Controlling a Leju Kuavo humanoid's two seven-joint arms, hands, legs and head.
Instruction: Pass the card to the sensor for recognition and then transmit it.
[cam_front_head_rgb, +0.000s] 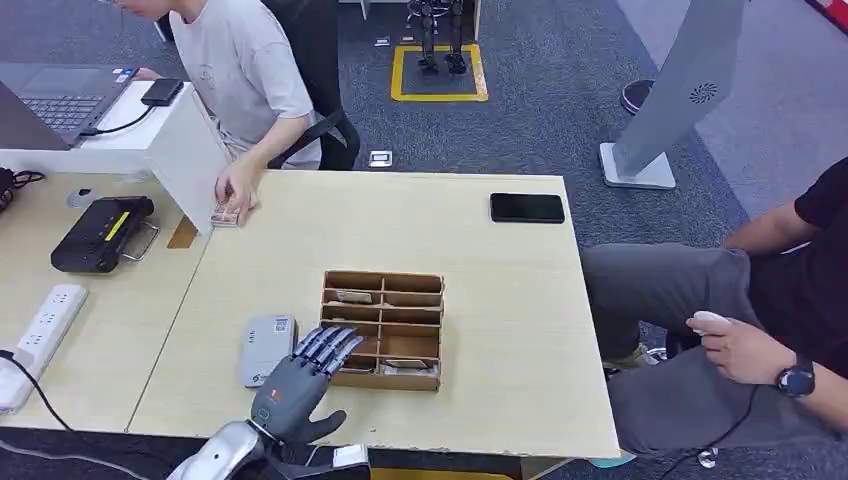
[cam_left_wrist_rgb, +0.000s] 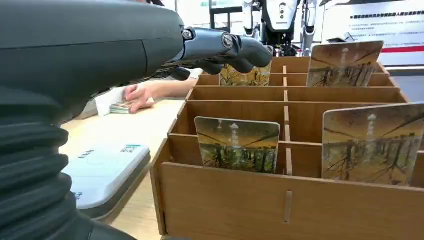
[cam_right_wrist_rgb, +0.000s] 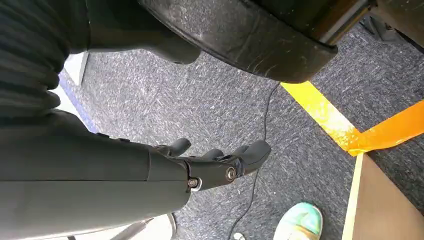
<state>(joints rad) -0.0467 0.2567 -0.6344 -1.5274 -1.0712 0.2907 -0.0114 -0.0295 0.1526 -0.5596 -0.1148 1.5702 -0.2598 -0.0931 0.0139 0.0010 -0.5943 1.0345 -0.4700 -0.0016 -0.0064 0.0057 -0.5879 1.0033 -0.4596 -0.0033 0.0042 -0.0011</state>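
Left hand reaches over the near left corner of the wooden divider box, fingers stretched out and a little apart, holding nothing, tips over the nearest left compartments; whether they touch the wood cannot be told. Right hand hangs low beside the table over grey carpet, fingers stretched nearly straight, apart, nothing in them. The box is split into two columns of narrow slots; picture cards stand in several, one card upright in the near left slot just below the fingers, another card at right in the neighbouring slot, more further back. The white sensor lies flat on the table just left of the box, beside the hand. Further off, a black phone near the far right edge. A person in a light shirt at the far left rests a hand on a small stack of cards. A second person sits at right, partly cut off. On the adjoining desk, a black device and a white power strip. Print on the sensor is too small to read
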